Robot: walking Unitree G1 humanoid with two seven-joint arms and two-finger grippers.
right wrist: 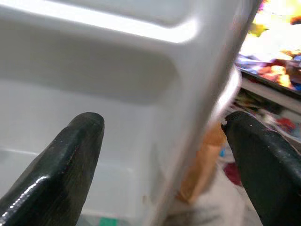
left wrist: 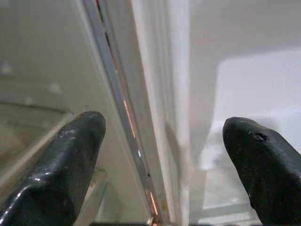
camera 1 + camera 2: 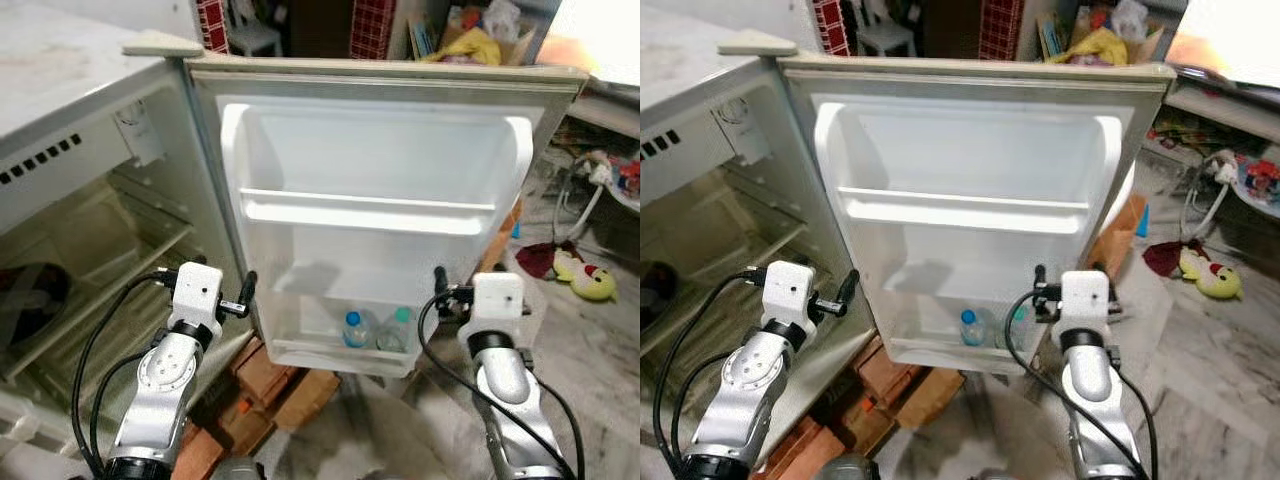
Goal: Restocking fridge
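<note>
The small fridge point(image 3: 60, 120) stands open, and its white door point(image 3: 370, 200) is swung wide to face me. Two bottles stand in the door's bottom shelf point(image 3: 340, 355), one with a blue cap point(image 3: 353, 328) and one with a green cap point(image 3: 398, 327). My left gripper point(image 3: 244, 296) is open at the door's hinge edge, its fingers point(image 2: 70, 160) either side of the seam. On the door's free edge my right gripper point(image 3: 441, 286) is also open, with that edge between its fingers point(image 1: 70, 160). Neither gripper holds anything.
Wire shelves point(image 3: 110, 250) and a dark object point(image 3: 30, 295) sit inside the fridge cabinet. Bricks and cardboard point(image 3: 270, 380) lie under the door. On the floor at the right is a plush toy point(image 3: 587, 277), and a cluttered box point(image 3: 470, 40) stands behind.
</note>
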